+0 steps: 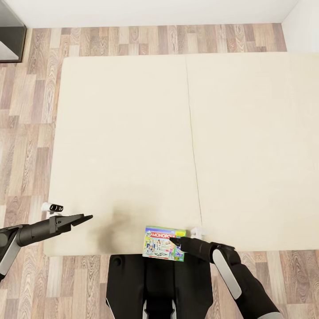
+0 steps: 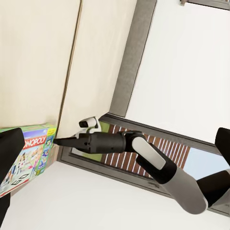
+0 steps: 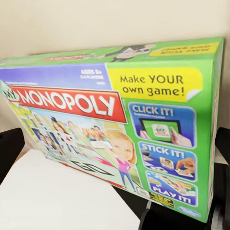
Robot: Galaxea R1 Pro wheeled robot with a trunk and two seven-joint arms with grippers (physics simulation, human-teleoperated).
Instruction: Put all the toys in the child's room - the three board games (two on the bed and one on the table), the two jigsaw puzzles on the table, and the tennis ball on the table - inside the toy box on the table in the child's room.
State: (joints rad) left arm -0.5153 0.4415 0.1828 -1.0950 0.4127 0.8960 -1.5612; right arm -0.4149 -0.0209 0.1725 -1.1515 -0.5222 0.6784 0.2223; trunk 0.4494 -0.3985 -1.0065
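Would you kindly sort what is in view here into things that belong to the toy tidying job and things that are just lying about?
Belongs to the job:
- Monopoly board game, at the near edge of the bed
- right claw, at the carton's edge
- left claw, over the bed's near edge

Just lying about:
- wood-plank floor
- dark shelf unit in the far corner

Arms: matte black shells with light grey panels. Left end effector (image 1: 82, 218) tapered, black. Trunk black; small white wrist camera modules.

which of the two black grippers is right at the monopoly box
The right gripper, its tip at the green Monopoly carton; the left gripper points over bare cream bed.
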